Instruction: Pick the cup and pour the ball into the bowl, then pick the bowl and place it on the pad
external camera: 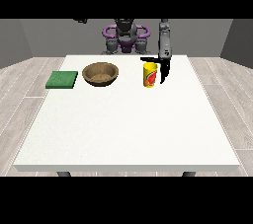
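A yellow cup [149,75] with a red mark stands upright on the white table [128,129], right of centre at the back. No ball shows; the cup's inside is hidden. The hand at the view's right [165,67] hangs right next to the cup's right side. Its fingers point straight down and its thumb reaches left above the cup's rim, so it is open. A brown bowl [100,74] sits left of the cup. A green pad [62,79] lies flat further left. The hand at the view's left [81,20] is a small dark shape at the scene's top edge.
The robot's torso [126,35] stands behind the table's far edge. The table's front half stretches towards the camera, with a wooden floor [20,85] around it.
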